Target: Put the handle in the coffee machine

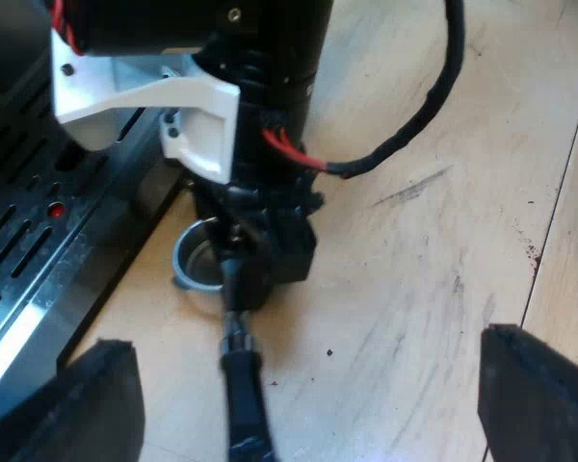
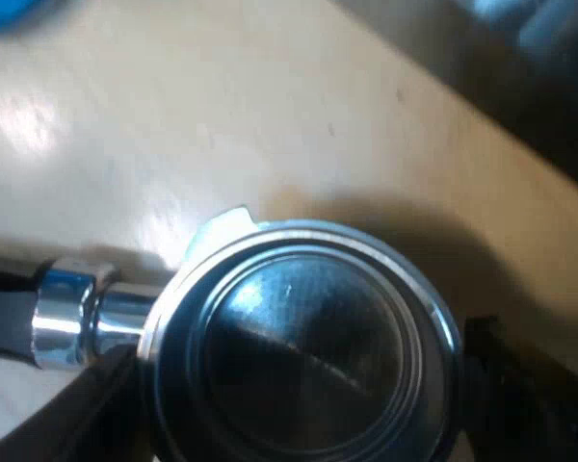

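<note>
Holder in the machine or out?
Out. The holder is held just over the wooden table beside the machine, basket facing up, in the right gripper.

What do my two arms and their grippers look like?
The left gripper has two black, blocky fingers with a matt, slightly rough surface. The right arm is a black round tube carrying a white angular bracket with small screw holes; the right gripper at its end is black and boxy.
</note>
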